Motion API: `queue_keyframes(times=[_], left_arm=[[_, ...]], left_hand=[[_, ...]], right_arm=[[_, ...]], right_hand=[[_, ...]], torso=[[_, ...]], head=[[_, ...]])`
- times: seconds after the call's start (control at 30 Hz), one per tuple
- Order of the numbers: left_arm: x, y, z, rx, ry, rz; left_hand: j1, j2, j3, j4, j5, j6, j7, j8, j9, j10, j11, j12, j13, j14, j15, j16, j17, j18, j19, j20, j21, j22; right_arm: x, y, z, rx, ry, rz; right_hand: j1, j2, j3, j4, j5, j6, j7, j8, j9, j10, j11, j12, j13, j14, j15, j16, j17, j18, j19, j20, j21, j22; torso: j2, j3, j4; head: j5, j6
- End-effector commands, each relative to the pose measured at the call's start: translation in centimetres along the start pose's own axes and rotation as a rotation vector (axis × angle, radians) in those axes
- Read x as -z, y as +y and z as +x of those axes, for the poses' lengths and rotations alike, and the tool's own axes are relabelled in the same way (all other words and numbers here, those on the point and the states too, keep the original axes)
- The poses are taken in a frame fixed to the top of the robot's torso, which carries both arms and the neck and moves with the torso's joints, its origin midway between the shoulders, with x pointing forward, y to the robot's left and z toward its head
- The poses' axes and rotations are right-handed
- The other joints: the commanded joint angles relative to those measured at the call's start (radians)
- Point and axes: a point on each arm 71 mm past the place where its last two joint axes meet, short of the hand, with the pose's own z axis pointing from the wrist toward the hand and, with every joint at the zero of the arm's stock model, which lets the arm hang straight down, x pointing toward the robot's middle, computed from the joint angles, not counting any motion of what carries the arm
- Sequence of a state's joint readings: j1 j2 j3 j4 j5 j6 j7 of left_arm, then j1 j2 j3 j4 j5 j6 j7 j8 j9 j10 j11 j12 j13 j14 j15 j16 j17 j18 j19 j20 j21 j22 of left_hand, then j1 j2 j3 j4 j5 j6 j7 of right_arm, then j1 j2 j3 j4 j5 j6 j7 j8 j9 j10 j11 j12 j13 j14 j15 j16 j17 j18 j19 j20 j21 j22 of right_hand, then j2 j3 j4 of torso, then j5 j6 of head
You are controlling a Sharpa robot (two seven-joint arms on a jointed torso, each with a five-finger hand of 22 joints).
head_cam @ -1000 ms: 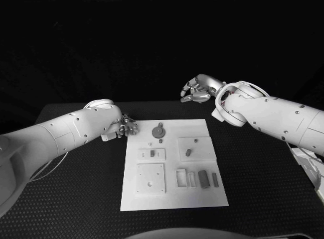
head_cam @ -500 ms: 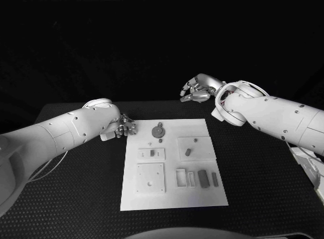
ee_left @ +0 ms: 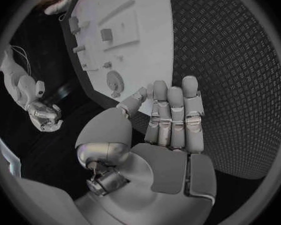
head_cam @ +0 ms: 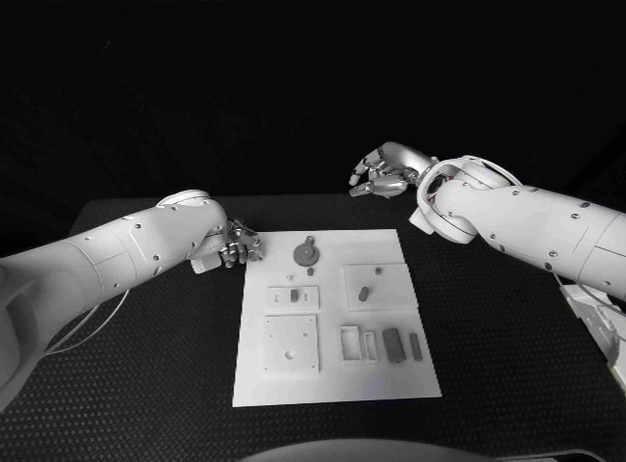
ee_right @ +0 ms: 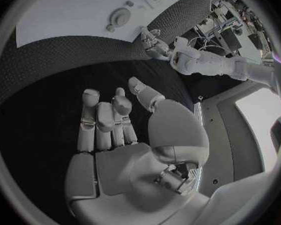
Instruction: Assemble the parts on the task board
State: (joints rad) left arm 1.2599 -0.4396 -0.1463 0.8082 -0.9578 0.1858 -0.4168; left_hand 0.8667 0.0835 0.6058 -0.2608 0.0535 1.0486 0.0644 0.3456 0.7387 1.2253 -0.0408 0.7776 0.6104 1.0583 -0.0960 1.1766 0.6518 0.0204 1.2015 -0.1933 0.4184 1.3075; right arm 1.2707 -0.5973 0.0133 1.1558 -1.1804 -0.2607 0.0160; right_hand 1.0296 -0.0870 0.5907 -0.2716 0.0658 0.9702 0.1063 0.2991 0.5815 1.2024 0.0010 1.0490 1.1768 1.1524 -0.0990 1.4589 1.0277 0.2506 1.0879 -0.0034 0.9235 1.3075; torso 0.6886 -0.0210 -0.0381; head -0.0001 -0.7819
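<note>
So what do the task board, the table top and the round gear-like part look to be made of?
Task board: white, matte and flat, probably plastic or coated sheet. Table top: black with a raised diamond tread, likely rubber or textured matting. Round part: grey, with ridges around its rim in the left wrist view, looks like moulded or printed plastic; the exact material cannot be told.
</note>
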Motion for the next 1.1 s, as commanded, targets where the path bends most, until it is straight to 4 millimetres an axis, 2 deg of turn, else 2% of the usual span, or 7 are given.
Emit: queue_keyframes(times=[0.03, 0.17, 0.43, 0.53, 0.63, 0.93, 1.1], left_arm=[[0.4, -0.3, 0.4, 0.089, 0.058, 0.053], [1.4, -0.6, 0.6, 0.149, 0.107, 0.091], [3.9, -1.6, 0.3, 0.152, 0.084, 0.151], [4.5, -1.7, 0.5, 0.150, 0.083, 0.162], [4.9, -1.9, 1.0, 0.145, 0.094, 0.170], [6.0, -2.1, 2.4, 0.034, 0.022, 0.169], [6.0, -2.2, 3.2, 0.003, 0.016, 0.157]], left_hand=[[0.018, 0.037, 0.005, -0.003, 0.003, 0.011, 0.000, 0.005, 0.009, 0.007, -0.002, 0.004, 0.001, 0.007, -0.005, 0.008, 0.000, 0.017, 0.007, -0.004, 0.006, 0.024], [0.011, 0.035, 0.008, -0.007, 0.016, 0.018, -0.002, 0.009, 0.010, 0.015, -0.004, 0.007, 0.001, 0.011, -0.004, 0.010, 0.000, 0.018, 0.007, -0.004, 0.009, 0.023], [0.007, 0.033, 0.009, -0.008, 0.022, 0.021, -0.004, 0.011, 0.010, 0.019, -0.006, 0.007, 0.000, 0.013, -0.004, 0.011, 0.000, 0.018, 0.008, -0.005, 0.012, 0.023], [0.006, 0.033, 0.010, -0.009, 0.024, 0.022, -0.004, 0.011, 0.011, 0.020, -0.006, 0.007, 0.000, 0.014, -0.005, 0.011, 0.000, 0.019, 0.009, -0.005, 0.013, 0.023], [0.003, 0.030, 0.010, -0.008, 0.024, 0.023, -0.005, 0.012, 0.011, 0.022, -0.006, 0.007, -0.001, 0.016, -0.005, 0.011, -0.001, 0.019, 0.010, -0.005, 0.014, 0.023], [0.001, 0.028, 0.013, -0.008, 0.024, 0.025, -0.006, 0.013, 0.011, 0.026, -0.008, 0.007, -0.002, 0.020, -0.007, 0.012, -0.001, 0.021, 0.015, -0.007, 0.018, 0.022], [0.001, 0.027, 0.016, -0.008, 0.020, 0.025, -0.008, 0.013, 0.011, 0.031, -0.010, 0.008, -0.002, 0.026, -0.012, 0.015, -0.001, 0.022, 0.022, -0.010, 0.022, 0.022]], right_arm=[[0.1, -0.1, 0.0, 0.000, 0.007, -0.004], [0.2, -0.3, -0.1, 0.001, 0.005, 0.001], [0.4, -0.6, -0.3, 0.002, 0.004, 0.007], [0.4, -0.6, -0.3, 0.002, 0.003, 0.007], [0.4, -0.6, -0.3, 0.003, 0.003, 0.008], [0.6, -0.8, -0.4, 0.003, 0.003, 0.012], [0.6, -0.8, -0.4, 0.003, 0.002, 0.012]], right_hand=[[-0.010, -0.001, 0.001, 0.007, 0.002, 0.000, 0.006, -0.007, 0.001, -0.005, 0.000, -0.002, 0.001, -0.002, -0.003, 0.000, 0.000, 0.011, 0.005, -0.002, -0.003, 0.016], [-0.010, -0.001, 0.001, 0.007, 0.002, 0.000, 0.006, -0.007, 0.002, -0.005, 0.000, -0.002, 0.001, -0.002, -0.003, 0.000, 0.000, 0.011, 0.005, -0.002, -0.003, 0.016], [-0.010, -0.001, 0.001, 0.007, 0.002, 0.000, 0.006, -0.007, 0.002, -0.005, 0.000, -0.002, 0.001, -0.002, -0.003, 0.000, 0.001, 0.011, 0.005, -0.002, -0.003, 0.016], [-0.010, -0.001, 0.001, 0.007, 0.002, 0.000, 0.006, -0.007, 0.002, -0.005, 0.000, -0.002, 0.001, -0.003, -0.003, -0.001, -0.001, 0.011, 0.005, -0.002, -0.003, 0.016], [-0.010, -0.002, 0.001, 0.007, 0.002, 0.000, 0.006, -0.007, 0.003, -0.005, 0.000, -0.002, 0.001, -0.003, -0.003, 0.000, 0.000, 0.011, 0.005, -0.002, -0.003, 0.016], [-0.009, -0.001, 0.001, 0.006, 0.002, 0.000, 0.006, -0.007, 0.003, -0.005, 0.000, -0.002, 0.001, -0.002, -0.003, 0.000, 0.000, 0.011, 0.005, -0.002, -0.004, 0.016], [-0.009, -0.001, 0.001, 0.006, 0.002, 0.000, 0.006, -0.007, 0.004, -0.005, 0.000, -0.002, 0.001, -0.002, -0.003, 0.000, 0.000, 0.011, 0.005, -0.002, -0.004, 0.016]], torso=[[0.000, 0.0007, 0.0006], [-0.001, 0.0012, 0.0022], [-0.001, 0.0005, 0.0057], [0.000, 0.0003, 0.0028], [0.000, 0.0010, 0.0004], [0.000, 0.0006, 0.0030], [0.000, 0.0006, 0.0022]], head=[[0.001, 0.001], [0.000, 0.002], [0.002, -0.001], [0.006, 0.000], [0.008, 0.000], [0.005, -0.010], [0.008, -0.012]])
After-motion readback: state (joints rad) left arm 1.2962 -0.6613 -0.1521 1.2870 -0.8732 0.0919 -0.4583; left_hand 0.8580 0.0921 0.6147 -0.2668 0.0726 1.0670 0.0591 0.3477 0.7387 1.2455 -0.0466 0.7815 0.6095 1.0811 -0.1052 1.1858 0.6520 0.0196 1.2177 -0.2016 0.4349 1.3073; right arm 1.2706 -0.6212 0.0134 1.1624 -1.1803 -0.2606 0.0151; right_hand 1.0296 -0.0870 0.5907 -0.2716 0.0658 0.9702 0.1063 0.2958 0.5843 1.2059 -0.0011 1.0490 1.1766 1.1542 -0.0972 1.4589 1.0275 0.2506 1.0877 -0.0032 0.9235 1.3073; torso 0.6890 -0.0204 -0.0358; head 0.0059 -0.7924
